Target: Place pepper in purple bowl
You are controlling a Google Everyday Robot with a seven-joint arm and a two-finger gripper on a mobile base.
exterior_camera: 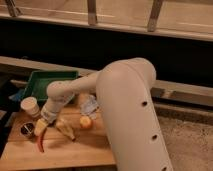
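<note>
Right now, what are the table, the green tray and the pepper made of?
The table looks like pale, matte wood, going by its warm tan surface. The green tray seems plastic: even colour, smooth raised rim, though painted metal is possible. The pepper is smooth and red-orange; real or toy, I cannot tell. The gripper sits at the pepper's upper end.

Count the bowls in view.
1: small dark bowl at left of the table, beside the pepper. The arm may hide more. The gripper is just above the pepper.
</note>
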